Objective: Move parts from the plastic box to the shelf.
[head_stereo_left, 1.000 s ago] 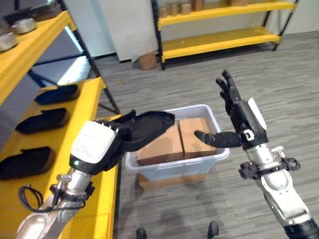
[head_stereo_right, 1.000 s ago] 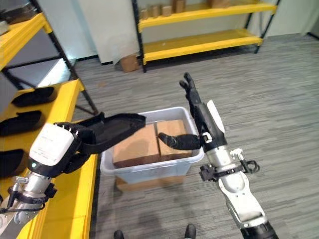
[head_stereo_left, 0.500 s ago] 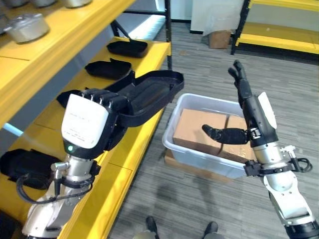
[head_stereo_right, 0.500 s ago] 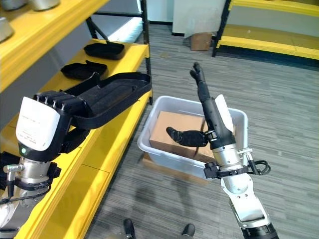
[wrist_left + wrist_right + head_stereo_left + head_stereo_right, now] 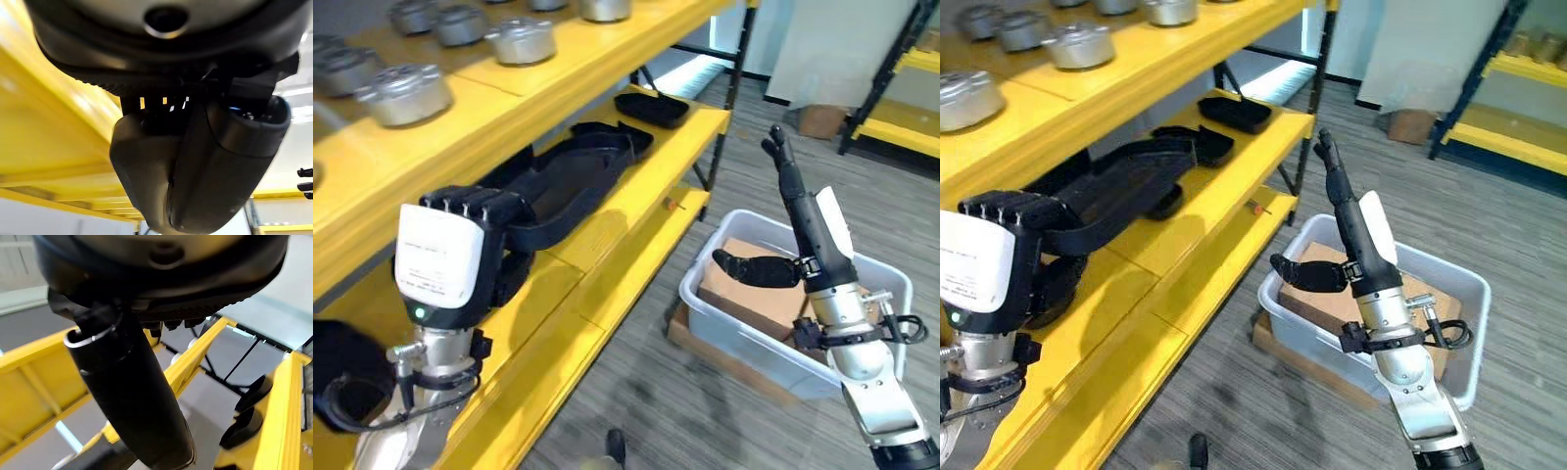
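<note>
At the far left, the left hand [image 5: 450, 269] has its fingers curled round a long black moulded part [image 5: 563, 186], carried over the yellow shelf [image 5: 636, 211] without yet resting on it. Three more black parts [image 5: 1234, 111] already lie further along that shelf (round metal parts sit on the tier above). To the right, the right hand [image 5: 798, 230] is raised with straight fingers, holding nothing, over the plastic box [image 5: 773, 338], where brown cartons [image 5: 744, 294] show. The carried part seems left to set down.

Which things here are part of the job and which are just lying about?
Job: long black plastic part in the left robot hand; yellow metal shelf; clear plastic box; open right robot hand.
Lying about: round silver metal tins; brown cardboard boxes.
</note>
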### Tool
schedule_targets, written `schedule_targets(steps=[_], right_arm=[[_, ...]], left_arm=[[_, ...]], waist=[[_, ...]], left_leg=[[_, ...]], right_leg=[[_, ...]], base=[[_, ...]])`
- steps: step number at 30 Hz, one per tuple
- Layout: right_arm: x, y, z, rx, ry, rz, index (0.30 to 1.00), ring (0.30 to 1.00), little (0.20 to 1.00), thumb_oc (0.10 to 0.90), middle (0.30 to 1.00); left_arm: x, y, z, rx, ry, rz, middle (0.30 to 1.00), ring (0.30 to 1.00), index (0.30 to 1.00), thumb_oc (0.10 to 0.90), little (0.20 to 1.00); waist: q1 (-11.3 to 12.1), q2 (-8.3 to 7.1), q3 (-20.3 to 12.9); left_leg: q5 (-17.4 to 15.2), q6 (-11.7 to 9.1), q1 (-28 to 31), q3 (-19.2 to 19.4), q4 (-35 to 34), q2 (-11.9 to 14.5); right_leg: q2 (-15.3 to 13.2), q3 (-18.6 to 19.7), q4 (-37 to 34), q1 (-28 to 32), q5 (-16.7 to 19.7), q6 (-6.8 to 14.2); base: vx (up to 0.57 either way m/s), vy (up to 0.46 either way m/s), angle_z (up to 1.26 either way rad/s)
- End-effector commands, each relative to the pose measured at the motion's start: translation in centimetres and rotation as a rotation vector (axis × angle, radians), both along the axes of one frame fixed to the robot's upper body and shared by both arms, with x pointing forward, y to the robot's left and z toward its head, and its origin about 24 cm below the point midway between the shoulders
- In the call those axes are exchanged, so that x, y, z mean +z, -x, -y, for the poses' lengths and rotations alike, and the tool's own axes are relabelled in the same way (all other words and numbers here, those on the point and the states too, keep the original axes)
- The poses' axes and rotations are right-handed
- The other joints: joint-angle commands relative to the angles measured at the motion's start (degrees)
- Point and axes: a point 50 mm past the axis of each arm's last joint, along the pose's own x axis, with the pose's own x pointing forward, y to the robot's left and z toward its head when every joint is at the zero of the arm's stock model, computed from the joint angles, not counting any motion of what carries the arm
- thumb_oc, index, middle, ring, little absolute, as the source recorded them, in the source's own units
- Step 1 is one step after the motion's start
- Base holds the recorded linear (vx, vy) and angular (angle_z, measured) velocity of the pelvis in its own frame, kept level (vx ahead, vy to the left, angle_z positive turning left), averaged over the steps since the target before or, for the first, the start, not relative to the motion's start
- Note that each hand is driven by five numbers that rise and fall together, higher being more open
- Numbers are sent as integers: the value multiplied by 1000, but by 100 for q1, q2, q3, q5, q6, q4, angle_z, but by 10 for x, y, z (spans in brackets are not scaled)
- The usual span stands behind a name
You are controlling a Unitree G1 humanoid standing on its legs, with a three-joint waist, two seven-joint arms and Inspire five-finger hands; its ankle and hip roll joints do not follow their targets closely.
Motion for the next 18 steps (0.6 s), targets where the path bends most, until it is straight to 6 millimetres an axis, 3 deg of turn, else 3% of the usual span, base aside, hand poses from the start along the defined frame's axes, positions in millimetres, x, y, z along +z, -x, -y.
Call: schedule_targets(steps=[1, 7, 9, 10, 11, 13, 14, 18], right_arm=[[31, 4, -6, 44, -11, 182, 1000, 1000, 1000, 900, 1000], [25, 4, -9, 31, 1, 164, 1000, 1000, 1000, 900, 1000], [20, 6, -6, 20, -2, 138, 1000, 1000, 1000, 900, 1000], [18, 8, -4, 20, 2, 127, 1000, 1000, 1000, 900, 1000], [14, 10, -1, 19, 15, 105, 1000, 1000, 1000, 900, 1000], [14, 13, 2, 20, 14, 102, 1000, 1000, 1000, 900, 1000], [13, 14, 4, 17, 22, 95, 1000, 1000, 1000, 900, 1000], [16, 12, 4, 21, 13, 110, 1000, 1000, 1000, 900, 1000]], left_arm=[[56, 12, -4, 12, 28, 389, 300, 300, 300, 400, 300], [55, 14, -8, 33, 21, 369, 300, 300, 300, 400, 300], [52, 11, -9, 26, 32, 339, 300, 300, 300, 400, 300], [50, 9, -11, 27, 42, 324, 300, 300, 300, 400, 300], [46, 8, -13, 43, 42, 296, 300, 300, 300, 400, 300], [43, 6, -14, 50, 48, 269, 300, 300, 300, 400, 300], [40, 2, -13, 44, 63, 243, 300, 300, 300, 400, 300], [37, 2, -12, 40, 73, 223, 300, 300, 300, 400, 300]], waist=[[-8, -59, -464], [66, -113, -362], [-237, -147, -216], [-301, -121, -199], [-369, -90, -201], [-385, -93, -247], [-464, -137, -302], [-388, -201, -361]], left_leg=[[-577, -75, 509, 209, -224, 161], [-713, 131, 659, 24, -233, -154], [-596, 225, 650, -63, -237, -200], [-573, 243, 650, -86, -237, -170], [-490, 298, 627, -171, -237, -194], [-441, 313, 577, -291, -237, -232], [-390, 315, 515, -447, -222, -282], [-290, 241, 384, -445, -216, -316]], right_leg=[[-373, -23, 139, -156, 555, 465], [-711, 79, 667, -221, 670, 498], [-383, 1016, 878, -605, 566, 349], [-47, 1582, 1005, -851, 266, 219], [689, 2126, 1125, -1021, -325, -41], [1168, 2304, 1198, -1088, -716, -253], [1566, 2612, 1164, -1131, -935, -381], [1667, 2648, 586, -994, -819, -433]], base=[[-11, 135, 64], [12, 121, 23], [-83, 106, 20], [-66, 155, 58], [17, 102, 50], [15, 20, 30], [-17, -60, 37], [-74, -84, 57]])
